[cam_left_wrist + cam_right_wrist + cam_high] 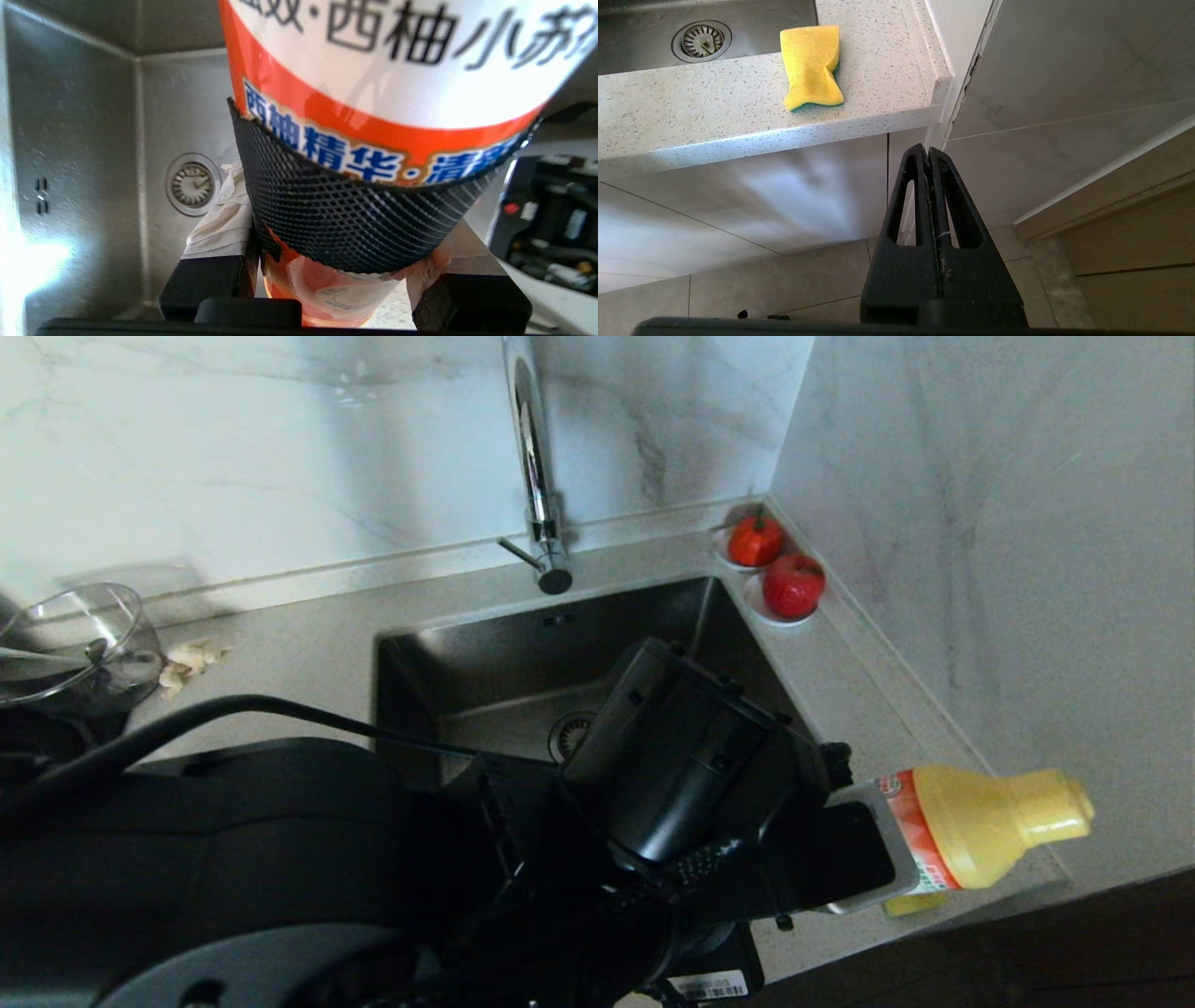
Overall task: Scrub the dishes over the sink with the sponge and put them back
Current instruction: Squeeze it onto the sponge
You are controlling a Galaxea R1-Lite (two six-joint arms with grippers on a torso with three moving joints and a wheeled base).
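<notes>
My left gripper (336, 261) is shut on a detergent bottle (980, 826) with a yellow neck, a yellow cap and an orange and white label. It holds the bottle nearly level above the counter, just right of the sink (523, 653). The cloth-wrapped fingers (219, 228) press a black mesh band round the bottle's (383, 70) lower body. The yellow sponge (811, 65) lies on the counter's front right corner, and a sliver of the sponge (910, 903) shows under the bottle. The dishes are out of view. My right gripper (928, 154) hangs shut and empty in front of the counter.
A chrome tap (537, 476) rises behind the basin, and the drain strainer (571, 733) sits in its floor. A clear glass jug (70, 644) and a few pieces of garlic or ginger (187, 663) are at the far left. Two saucers with red fruit (775, 569) stand in the back right corner by the wall.
</notes>
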